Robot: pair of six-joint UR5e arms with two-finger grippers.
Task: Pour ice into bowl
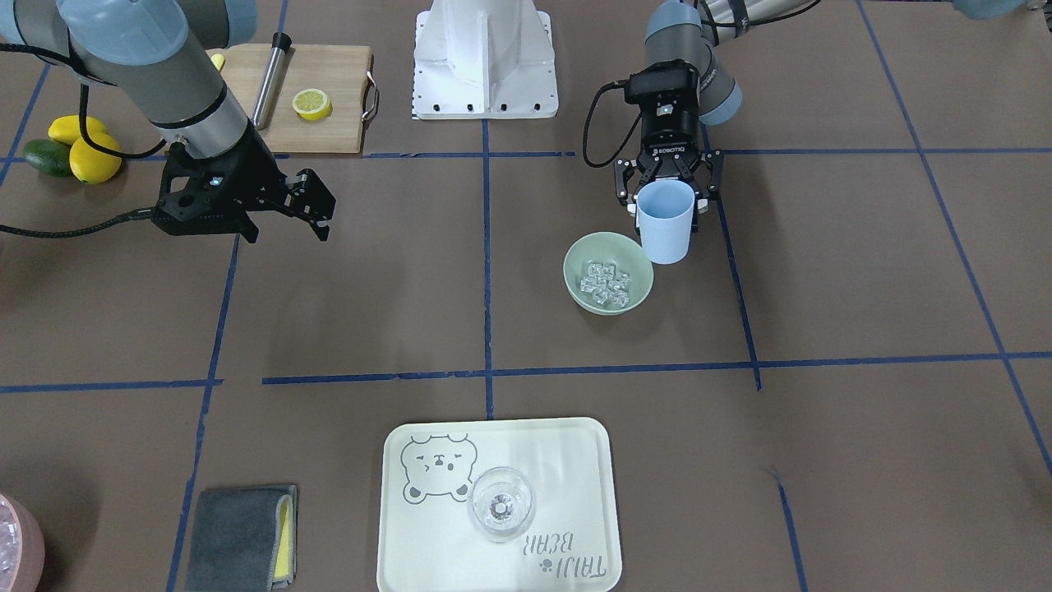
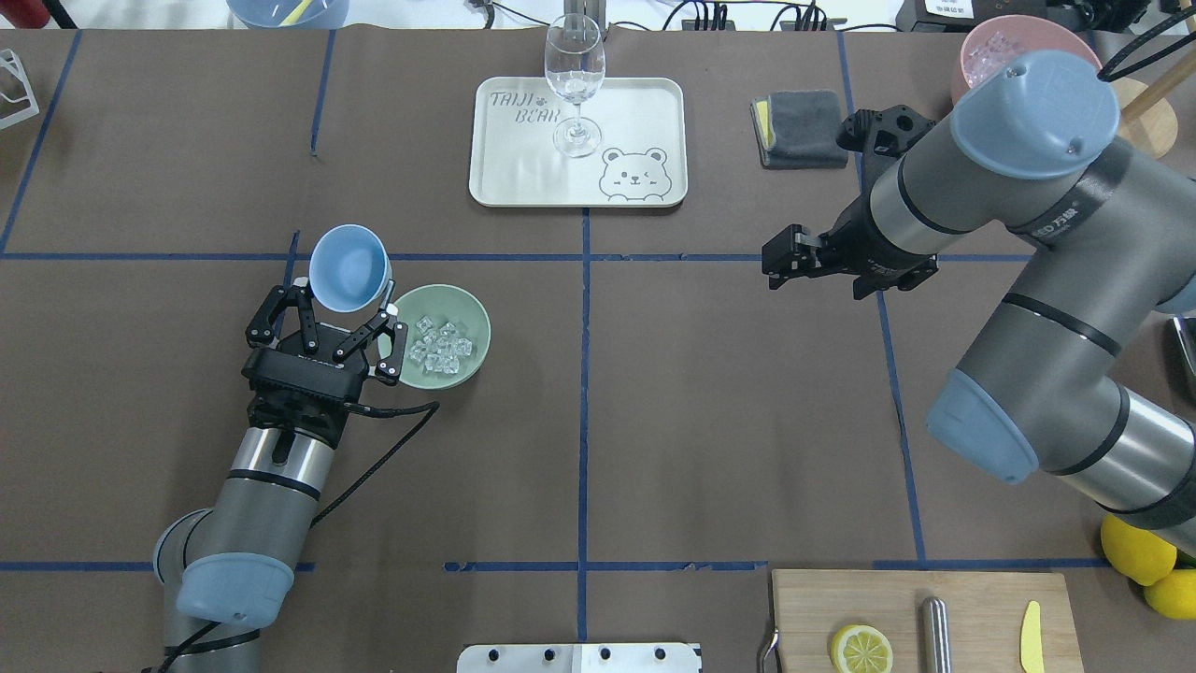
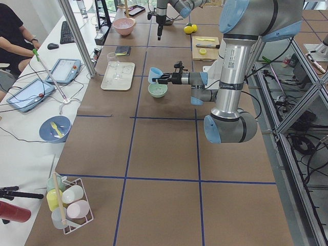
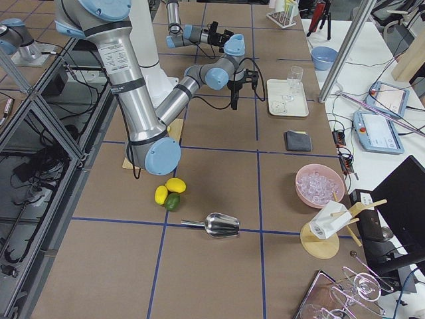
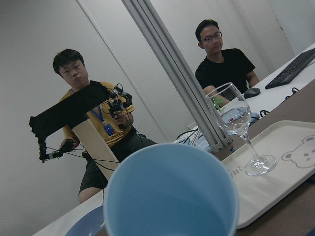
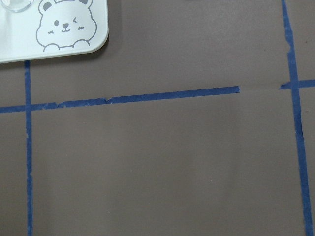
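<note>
Mint-green and matte, the bowl [image 1: 573,284] sits on the table [image 1: 855,279] on the robot's left side. The ice [image 1: 605,284] is heaped inside it as a cluster of clear cubes, and I see none lying around it. The left gripper [image 1: 667,205] is clamped around a light blue cup [image 1: 666,226], held tilted just beside the bowl's rim. The wrist view into the cup shows a bare interior. The pour looks done; what may remain is setting the cup down. The right gripper [image 2: 774,264] hangs well apart and carries nothing, and its fingers are parted.
</note>
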